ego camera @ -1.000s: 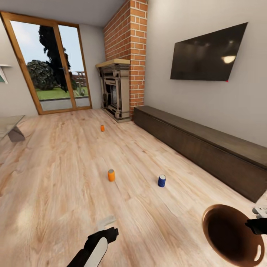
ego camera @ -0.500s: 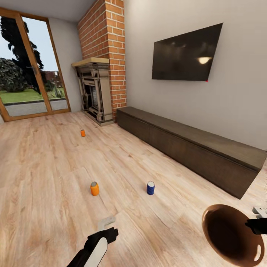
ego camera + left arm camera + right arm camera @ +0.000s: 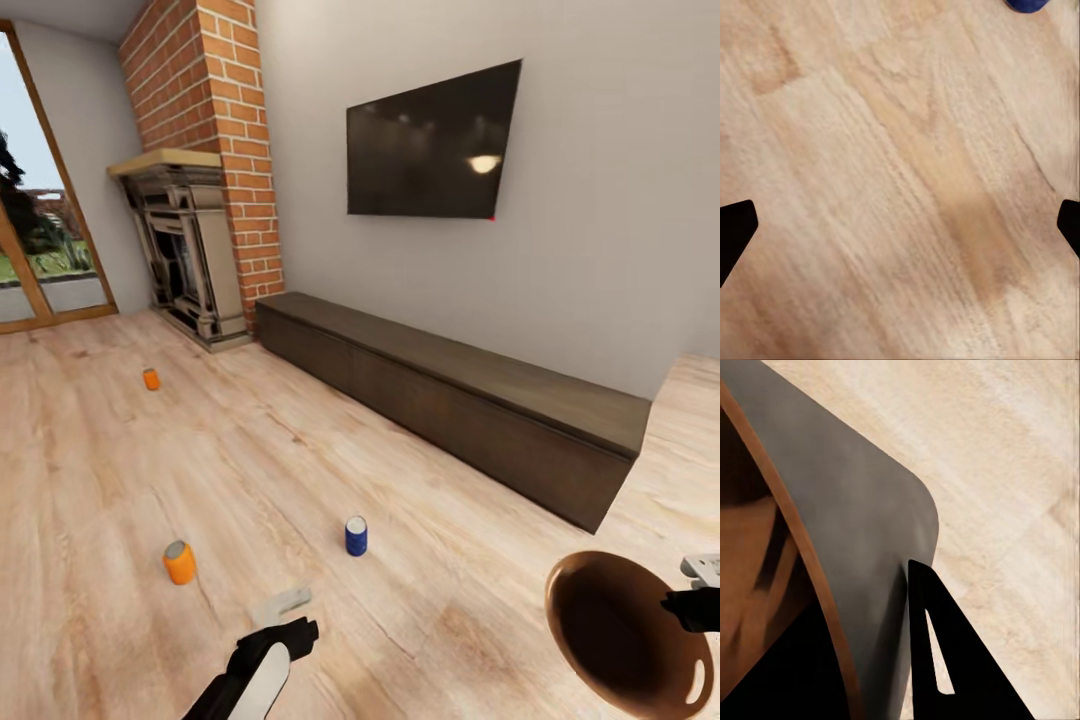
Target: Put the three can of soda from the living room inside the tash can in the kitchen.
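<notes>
Three soda cans stand upright on the light wood floor of the living room. The blue can (image 3: pixel 356 536) is just ahead of my left gripper (image 3: pixel 285 615). An orange can (image 3: pixel 180 562) stands to its left, and a second orange can (image 3: pixel 151 379) is farther off near the fireplace. My left gripper (image 3: pixel 900 225) hangs open over bare floor, with the blue can's edge (image 3: pixel 1027 4) at the frame border. My right gripper (image 3: pixel 690 602) is shut on the rim of the tan trash can (image 3: pixel 620 635), whose dark brown inside faces me; one finger (image 3: pixel 941 660) lies against its wall (image 3: pixel 855 555).
A long low dark-wood cabinet (image 3: pixel 450 400) runs along the right wall under a black TV (image 3: pixel 432 142). The red brick fireplace (image 3: pixel 190 240) stands in the corner, with a wood-framed window (image 3: pixel 30 250) to its left. Open floor lies around the cans.
The whole view has swung to the right, so the window slid off to the left and the cans sit lower and farther left. Both arms keep their places in the picture.
</notes>
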You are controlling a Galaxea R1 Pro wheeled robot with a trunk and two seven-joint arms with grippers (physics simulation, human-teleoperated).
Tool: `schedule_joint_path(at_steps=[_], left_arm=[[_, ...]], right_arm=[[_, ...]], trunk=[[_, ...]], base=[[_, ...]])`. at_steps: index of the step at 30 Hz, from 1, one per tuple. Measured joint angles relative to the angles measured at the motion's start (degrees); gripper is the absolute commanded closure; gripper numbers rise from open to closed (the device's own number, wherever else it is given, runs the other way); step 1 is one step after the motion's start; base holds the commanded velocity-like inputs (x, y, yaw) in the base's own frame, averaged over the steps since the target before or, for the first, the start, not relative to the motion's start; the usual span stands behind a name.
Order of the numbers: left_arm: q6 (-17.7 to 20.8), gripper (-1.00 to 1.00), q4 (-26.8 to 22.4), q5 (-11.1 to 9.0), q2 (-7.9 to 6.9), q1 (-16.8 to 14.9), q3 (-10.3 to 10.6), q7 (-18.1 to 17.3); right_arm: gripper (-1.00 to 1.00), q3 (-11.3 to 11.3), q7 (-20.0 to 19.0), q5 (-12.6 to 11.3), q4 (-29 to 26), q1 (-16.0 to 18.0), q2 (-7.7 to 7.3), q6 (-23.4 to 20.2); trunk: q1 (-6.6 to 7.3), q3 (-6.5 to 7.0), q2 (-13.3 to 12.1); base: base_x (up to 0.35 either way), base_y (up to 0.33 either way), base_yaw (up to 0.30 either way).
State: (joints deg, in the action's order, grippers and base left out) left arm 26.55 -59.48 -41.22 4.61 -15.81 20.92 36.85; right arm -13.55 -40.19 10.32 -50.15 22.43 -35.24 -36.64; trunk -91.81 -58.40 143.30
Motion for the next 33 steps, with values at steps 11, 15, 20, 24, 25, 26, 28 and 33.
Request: schedule_joint_path(at_steps=[11, 15, 20, 24, 25, 26, 28, 33], left_arm=[[1.36, -1.0, 1.76, 0.07, 0.29, -3.45, -0.19, 0.4], [4.94, -1.0, 1.91, 0.46, -0.11, -7.66, -0.31, 3.64], [6.67, -1.0, 0.59, 2.29, -0.4, -9.75, -0.39, 11.65], [10.12, -1.0, -0.66, 3.0, -1.03, -11.44, -3.03, 14.51], [10.33, -1.0, -0.71, 3.0, -1.14, -11.57, -3.5, 14.58], [10.51, -1.0, -0.75, 3.03, -1.23, -11.68, -3.84, 14.63], [11.06, -1.0, -0.84, 3.32, -1.48, -12.07, -4.64, 14.79], [10.93, -1.0, 0.25, 2.92, -3.09, -13.29, -4.93, 13.95]], right_arm=[[1.0, 0.04, -0.16, 0.0, -0.31, -0.17, 0.0, -0.02], [1.0, 0.07, -0.22, 0.25, -0.31, -0.83, 0.0, -0.02], [1.0, 0.05, -0.18, 0.37, -0.34, -1.03, 0.06, 0.3], [1.0, 0.11, -0.16, 0.43, -0.32, -1.1, 0.31, 0.29], [1.0, 0.13, -0.18, 0.25, -0.31, -1.11, 0.36, 0.14], [1.0, 0.13, -0.17, 0.3, -0.3, -1.11, 0.39, 0.17], [1.0, 0.12, -0.14, 0.58, -0.28, -1.11, 0.48, 0.34], [1.0, 0.13, -0.15, 0.47, -0.29, -1.11, 0.49, 0.28]], trunk=[[0.0, 0.01, 0.0], [0.0, 0.0, 0.0], [0.0, 0.0, 0.0], [0.0, 0.0, 0.0], [0.0, 0.0, 0.0], [0.0, 0.0, 0.0], [0.0, 0.0, 0.0], [0.0, 0.0, 0.0]], base=[[0.315, -0.19, -0.295], [0.307, -0.2, -0.295], [0.235, -0.151, -0.267], [0.044, -0.027, -0.075], [0.017, -0.01, -0.028], [0.013, -0.008, -0.023], [0.006, -0.003, -0.009], [0.004, -0.001, -0.003]])
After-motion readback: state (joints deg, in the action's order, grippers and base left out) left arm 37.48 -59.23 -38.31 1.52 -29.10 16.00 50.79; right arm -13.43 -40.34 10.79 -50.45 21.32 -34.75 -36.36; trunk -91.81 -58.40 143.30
